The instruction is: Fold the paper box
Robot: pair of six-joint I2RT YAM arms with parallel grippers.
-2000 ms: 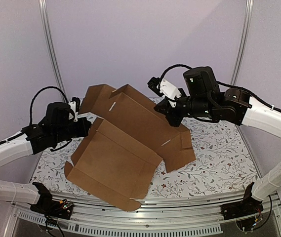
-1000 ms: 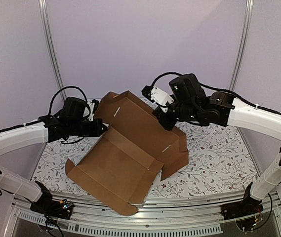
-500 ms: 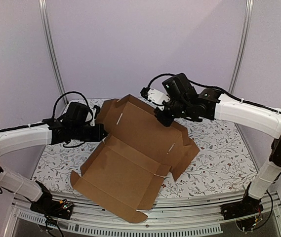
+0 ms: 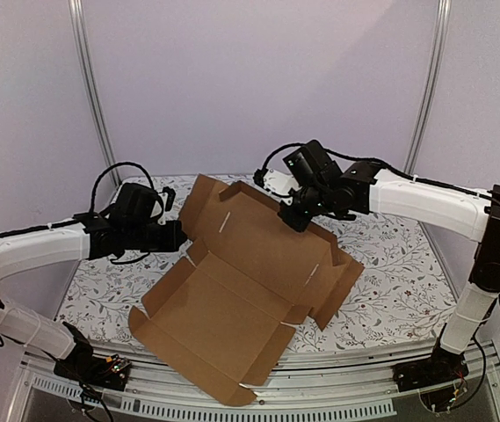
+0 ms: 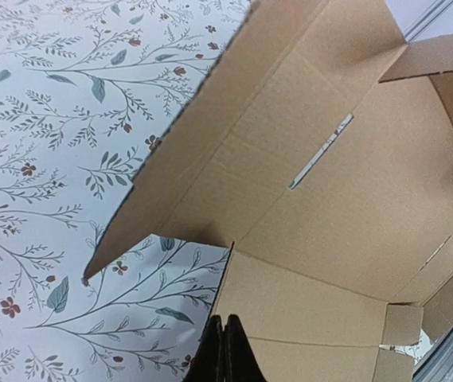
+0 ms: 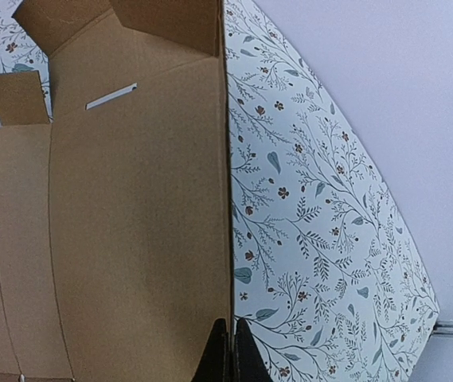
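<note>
The box (image 4: 232, 299) has swung round and sunk flatter onto the surface (image 4: 390, 281) over the last couple of seconds. Its far half stood steeply and now leans back low. My left hand (image 4: 176, 236) has come in to the box's left edge, by the notch between two panels. My right hand (image 4: 292, 218) has come down with the far rim.

Both hands have their fingers pressed together, with a cardboard edge running right up to the tips. I cannot tell whether either one nips it. I judge the sheet is only opened out, with no wall locked yet.

Its long axis runs from the near edge, left of centre, away toward the far right. Flaps stick out at the far left and on the right.
</note>
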